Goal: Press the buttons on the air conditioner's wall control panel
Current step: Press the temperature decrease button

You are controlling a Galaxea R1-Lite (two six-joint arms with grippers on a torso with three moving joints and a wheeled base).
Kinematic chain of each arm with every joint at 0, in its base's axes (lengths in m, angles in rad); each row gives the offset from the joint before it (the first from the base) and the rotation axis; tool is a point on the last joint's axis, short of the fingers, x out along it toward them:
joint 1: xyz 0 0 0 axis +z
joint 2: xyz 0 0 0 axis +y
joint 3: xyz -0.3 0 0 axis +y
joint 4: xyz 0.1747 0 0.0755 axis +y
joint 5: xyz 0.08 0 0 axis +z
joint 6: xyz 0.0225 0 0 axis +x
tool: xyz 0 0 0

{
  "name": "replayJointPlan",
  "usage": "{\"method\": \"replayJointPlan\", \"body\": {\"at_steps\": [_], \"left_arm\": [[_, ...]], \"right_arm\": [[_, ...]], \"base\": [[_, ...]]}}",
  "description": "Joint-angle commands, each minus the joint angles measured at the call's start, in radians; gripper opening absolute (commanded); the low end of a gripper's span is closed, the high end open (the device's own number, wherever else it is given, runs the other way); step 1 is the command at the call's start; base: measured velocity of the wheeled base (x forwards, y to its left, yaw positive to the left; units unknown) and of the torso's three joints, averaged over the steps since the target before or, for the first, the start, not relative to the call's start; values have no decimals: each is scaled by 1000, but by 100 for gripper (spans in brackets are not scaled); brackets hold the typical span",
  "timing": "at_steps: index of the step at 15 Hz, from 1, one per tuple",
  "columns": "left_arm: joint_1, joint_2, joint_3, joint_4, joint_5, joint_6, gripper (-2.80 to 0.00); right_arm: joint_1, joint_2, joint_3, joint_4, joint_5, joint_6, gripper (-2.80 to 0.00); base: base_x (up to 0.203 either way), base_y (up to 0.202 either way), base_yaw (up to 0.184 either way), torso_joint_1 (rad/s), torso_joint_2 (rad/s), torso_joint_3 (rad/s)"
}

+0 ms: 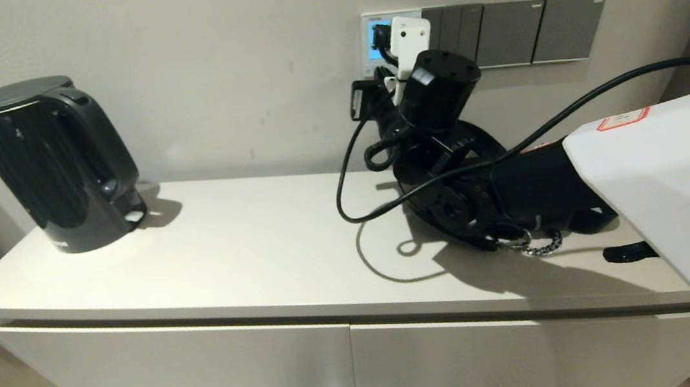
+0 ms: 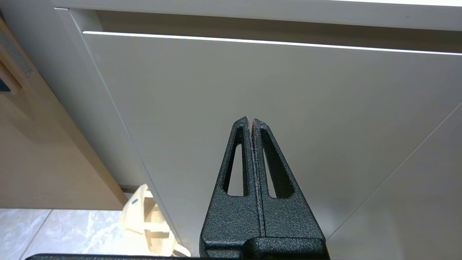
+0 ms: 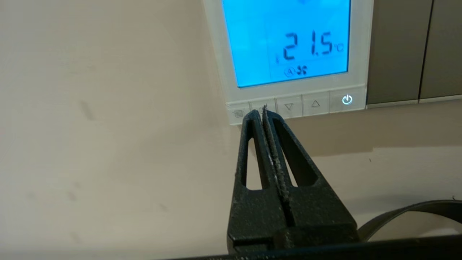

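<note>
The white control panel (image 3: 357, 77) hangs on the wall with a glowing blue screen (image 3: 288, 39) reading 21.5. Its button row (image 3: 316, 104) runs along the bottom edge, with a lit power key (image 3: 347, 100) at one end. My right gripper (image 3: 262, 112) is shut and empty, and its closed tips sit over the second key from the other end. In the head view the panel (image 1: 369, 41) is mostly hidden behind my right wrist (image 1: 434, 89). My left gripper (image 2: 250, 121) is shut and empty, low in front of the cabinet door.
Dark grey switch plates (image 1: 518, 32) adjoin the panel on the right. A black kettle (image 1: 52, 162) stands at the left of the white cabinet top (image 1: 247, 243). A black cable (image 1: 356, 179) loops over the top beside my right arm.
</note>
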State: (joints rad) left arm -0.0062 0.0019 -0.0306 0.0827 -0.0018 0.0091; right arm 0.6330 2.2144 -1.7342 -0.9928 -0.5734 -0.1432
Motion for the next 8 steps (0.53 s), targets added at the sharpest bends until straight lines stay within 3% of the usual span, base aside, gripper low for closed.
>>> {"method": "replayJointPlan", "body": {"at_steps": [1, 8], "left_arm": [[0, 0, 0, 2, 0, 0, -280], [0, 0, 0, 0, 0, 0, -280]], "right_arm": [[-5, 24, -20, -7, -2, -4, -280], [-17, 38, -33, -10, -2, -25, -280]], "base": [[0, 0, 0, 0, 0, 0], [0, 0, 0, 0, 0, 0]]}}
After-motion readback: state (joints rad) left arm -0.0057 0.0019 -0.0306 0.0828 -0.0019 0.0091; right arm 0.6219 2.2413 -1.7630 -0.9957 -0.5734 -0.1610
